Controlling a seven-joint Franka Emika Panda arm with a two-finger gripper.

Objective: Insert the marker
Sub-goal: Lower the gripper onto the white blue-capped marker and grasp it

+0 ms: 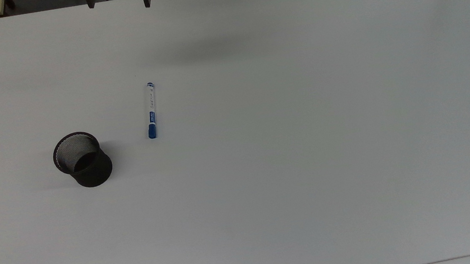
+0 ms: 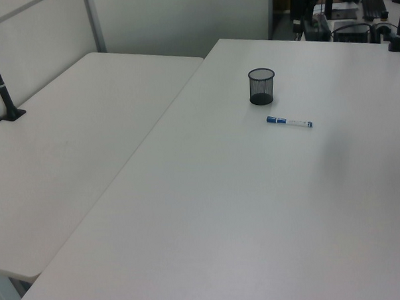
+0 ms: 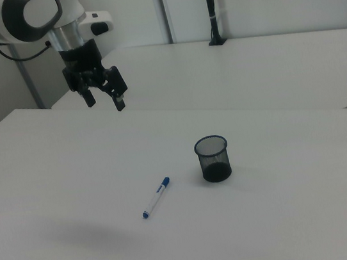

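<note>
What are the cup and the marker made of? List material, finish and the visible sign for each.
Black mesh cup: probably metal wire mesh, matt black; its wall is see-through, the pale table showing through a fine grid, with a solid rim and base.
Marker: likely plastic, with a smooth white barrel, blue cap and blue end, and a printed blue label; the even, slightly glossy surface suggests it.
</note>
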